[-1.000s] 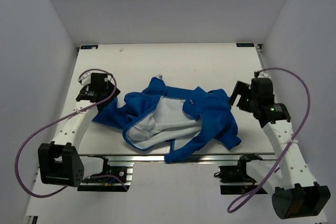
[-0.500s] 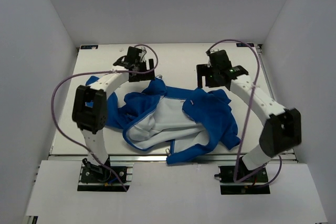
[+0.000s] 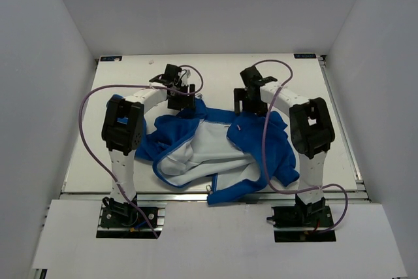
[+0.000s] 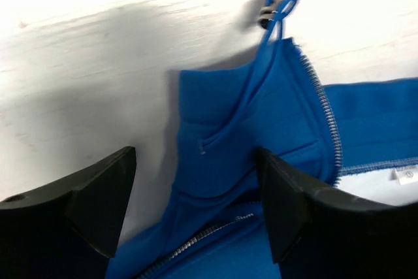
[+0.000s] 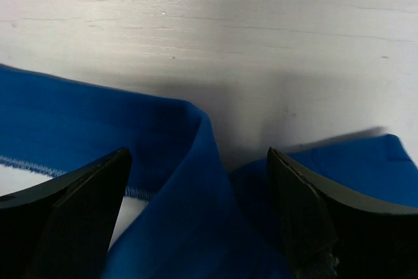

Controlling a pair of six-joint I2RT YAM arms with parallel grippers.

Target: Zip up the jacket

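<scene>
jacket unzipped mid bench | left jaws parted astride collar corner | right jaws parted astride far-edge fold | likely to flatten it

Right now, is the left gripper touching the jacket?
Cannot tell. In the left wrist view the open left gripper straddles the jacket collar, but its height above the fabric doesn't show; the top view is too small.
</scene>
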